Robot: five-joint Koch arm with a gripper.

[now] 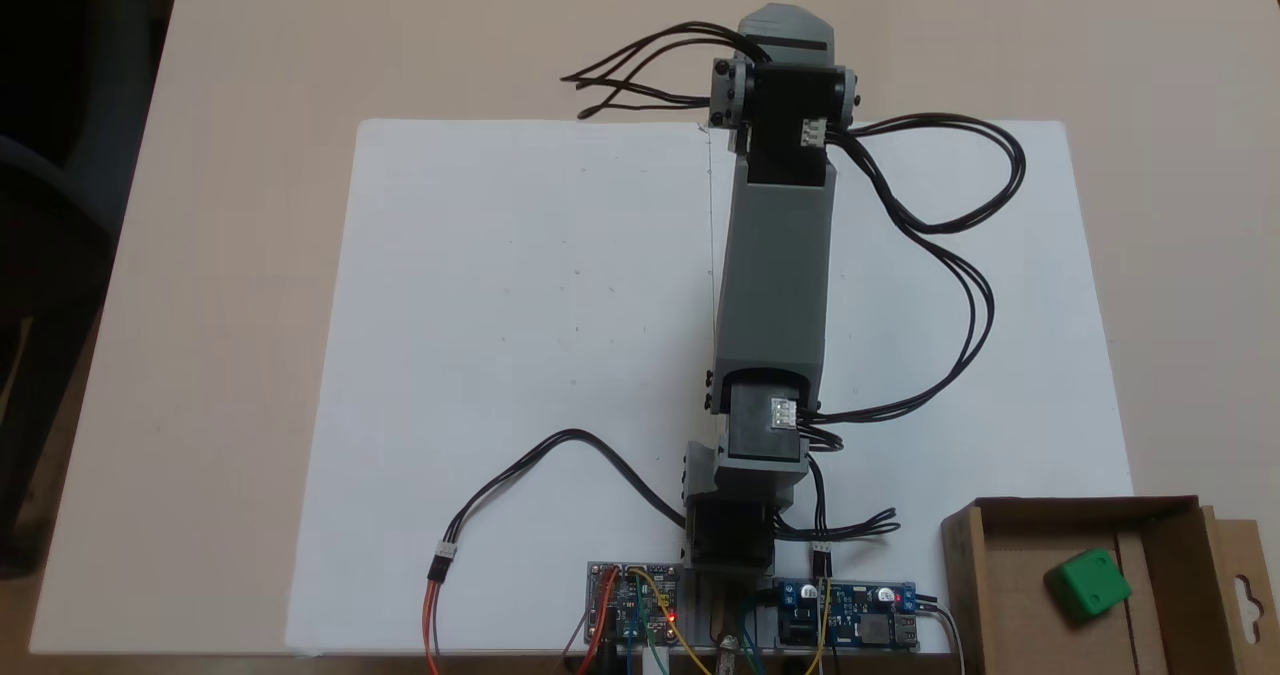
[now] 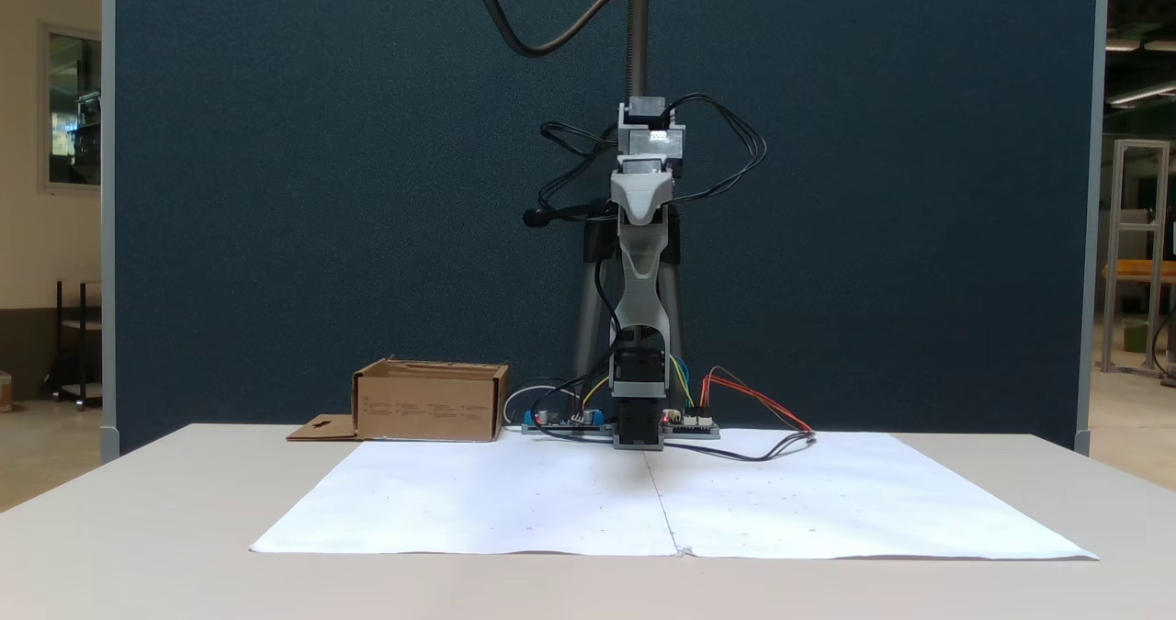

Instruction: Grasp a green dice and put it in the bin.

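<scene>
In the bin (image 1: 965,575) the dice (image 1: 1088,583) lies tilted; light, hard, slick plastic, so pinch opposite flat faces; your gripper's state I cannot tell.

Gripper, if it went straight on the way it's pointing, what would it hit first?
Probably the white paper: the gripper seems to point downward, though depth is unclear.
</scene>
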